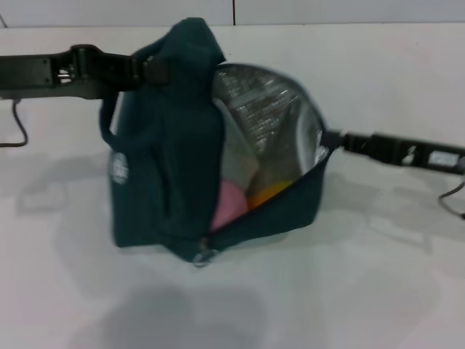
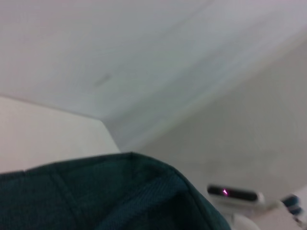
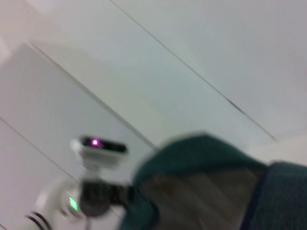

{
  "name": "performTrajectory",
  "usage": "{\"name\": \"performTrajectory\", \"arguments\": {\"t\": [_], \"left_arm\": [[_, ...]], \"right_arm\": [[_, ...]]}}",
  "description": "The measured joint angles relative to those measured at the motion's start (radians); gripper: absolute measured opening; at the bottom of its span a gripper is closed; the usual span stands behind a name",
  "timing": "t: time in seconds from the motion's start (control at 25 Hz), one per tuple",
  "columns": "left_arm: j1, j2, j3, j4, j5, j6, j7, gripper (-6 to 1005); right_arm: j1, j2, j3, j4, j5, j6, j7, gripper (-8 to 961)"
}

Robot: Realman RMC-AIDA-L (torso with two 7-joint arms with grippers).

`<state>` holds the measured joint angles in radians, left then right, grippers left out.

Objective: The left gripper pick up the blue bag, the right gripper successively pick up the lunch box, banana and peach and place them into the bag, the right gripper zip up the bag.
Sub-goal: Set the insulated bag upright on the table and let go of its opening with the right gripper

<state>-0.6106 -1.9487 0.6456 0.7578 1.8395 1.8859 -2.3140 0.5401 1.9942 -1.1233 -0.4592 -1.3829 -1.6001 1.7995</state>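
Note:
The blue bag [image 1: 171,167] hangs just above the white table, its silver-lined mouth open to the right. My left gripper [image 1: 149,69] is shut on the bag's top fold. Inside, low in the opening, lie the pink peach [image 1: 229,203] and the yellow-orange banana [image 1: 269,193]. A pale shape above them looks like the lunch box [image 1: 238,163]. My right gripper [image 1: 330,139] is shut on the right end of the bag's rim, which is pulled to a point. A metal zip ring [image 1: 205,257] dangles at the bag's lower front. Bag fabric [image 2: 96,196] fills the lower left wrist view; the bag's lining [image 3: 201,191] shows in the right wrist view.
The white table [image 1: 378,291] spreads around the bag, with a wall seam behind. Cables trail at the far left [image 1: 18,131] and far right [image 1: 454,196]. Each wrist view shows the other arm's lit wrist unit [image 2: 235,194] [image 3: 98,146] farther off.

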Motion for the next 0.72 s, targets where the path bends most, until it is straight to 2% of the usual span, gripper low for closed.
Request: {"name": "performTrajectory", "arguments": {"t": [0.24, 0.4, 0.48, 0.6, 0.72], "left_arm": [[-0.036, -0.042, 0.025, -0.014, -0.001, 0.034, -0.061, 34], [-0.062, -0.079, 0.051, -0.041, 0.002, 0.027, -0.067, 34], [-0.068, -0.098, 0.062, -0.051, 0.006, 0.008, -0.058, 34], [-0.068, -0.112, 0.065, -0.06, 0.008, -0.028, -0.041, 34], [-0.059, -0.107, 0.065, -0.068, 0.009, -0.072, -0.029, 34]], "right_arm": [[-0.004, -0.045, 0.168, -0.059, 0.001, -0.151, 0.027, 5], [-0.002, -0.075, 0.201, -0.099, 0.001, -0.189, 0.061, 5], [0.003, -0.081, 0.199, -0.106, -0.004, -0.193, 0.072, 5], [0.006, -0.082, 0.193, -0.107, -0.014, -0.189, 0.074, 5], [0.011, -0.075, 0.191, -0.107, -0.033, -0.18, 0.07, 4]]}}
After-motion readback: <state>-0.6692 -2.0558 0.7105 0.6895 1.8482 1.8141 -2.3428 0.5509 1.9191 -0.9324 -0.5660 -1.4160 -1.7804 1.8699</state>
